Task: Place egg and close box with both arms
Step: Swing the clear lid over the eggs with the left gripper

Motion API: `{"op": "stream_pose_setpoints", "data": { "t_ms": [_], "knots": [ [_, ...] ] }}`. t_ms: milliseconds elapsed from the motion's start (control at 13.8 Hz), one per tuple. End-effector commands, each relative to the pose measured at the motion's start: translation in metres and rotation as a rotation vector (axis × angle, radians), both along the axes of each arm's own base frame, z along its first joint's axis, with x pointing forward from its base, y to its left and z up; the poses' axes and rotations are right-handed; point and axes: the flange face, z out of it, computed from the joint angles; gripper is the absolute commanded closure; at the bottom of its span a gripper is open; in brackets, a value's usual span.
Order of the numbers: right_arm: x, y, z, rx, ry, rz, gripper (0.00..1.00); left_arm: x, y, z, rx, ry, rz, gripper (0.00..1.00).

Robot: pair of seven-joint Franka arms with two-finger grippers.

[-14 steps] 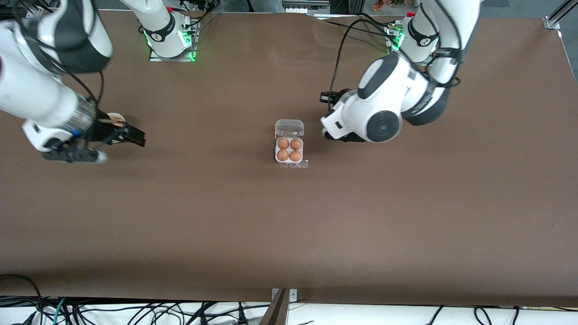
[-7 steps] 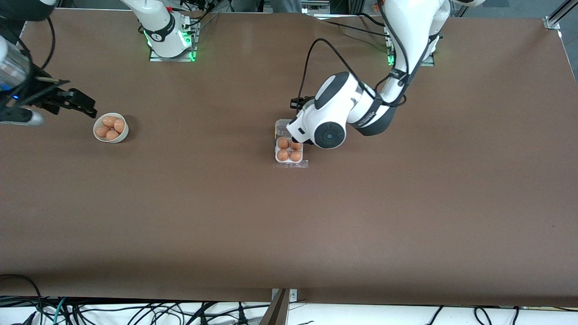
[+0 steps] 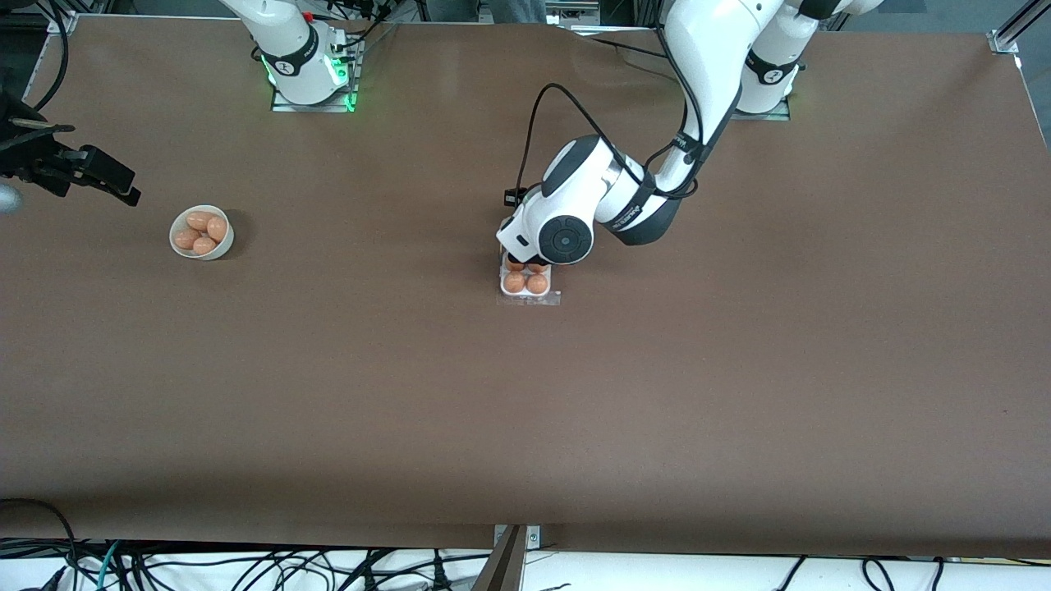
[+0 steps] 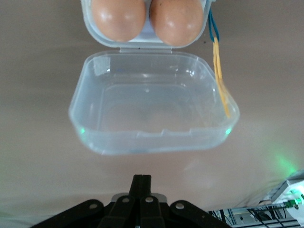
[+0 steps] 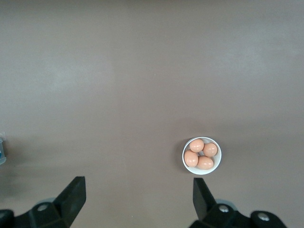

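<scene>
The box [image 3: 503, 286] lies mid-table with eggs [image 3: 515, 282] filling the cells that show. Its clear lid [image 4: 152, 109] lies open and flat on the table, on the side nearer to the robots' bases. Two eggs [image 4: 118, 16] show in the white tray beside the hinge. My left gripper [image 4: 141, 183] is shut and empty, just off the lid's free edge. In the front view the left wrist [image 3: 562, 240] covers the lid and that gripper. My right gripper [image 3: 115, 182] is open and empty, up in the air at the right arm's end of the table; it also shows in the right wrist view [image 5: 137, 194].
A round white bowl [image 3: 226, 243] with several loose eggs stands toward the right arm's end of the table. It also shows in the right wrist view [image 5: 217, 160]. A thin yellow and blue wire [image 4: 218, 71] hangs beside the lid. The brown table [image 3: 525, 410] is bare elsewhere.
The left arm has swung toward the right arm's end and lowered over the box's lid. The right gripper has drawn away from the bowl toward the table's end.
</scene>
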Motion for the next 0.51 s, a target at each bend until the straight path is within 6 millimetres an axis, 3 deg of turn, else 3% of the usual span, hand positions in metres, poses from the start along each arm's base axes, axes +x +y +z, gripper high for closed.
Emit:
{"op": "stream_pose_setpoints", "data": {
  "t_ms": [0, 433],
  "knots": [
    [0.002, 0.001, 0.001, -0.005, -0.022, 0.007, 0.0, 0.011, -0.001, -0.002, 0.007, -0.015, 0.034, 1.0],
    [0.012, 0.007, -0.009, -0.003, -0.025, 0.018, 0.0, 0.058, 0.016, 0.033, -0.016, -0.131, 0.093, 1.0]
  ]
}}
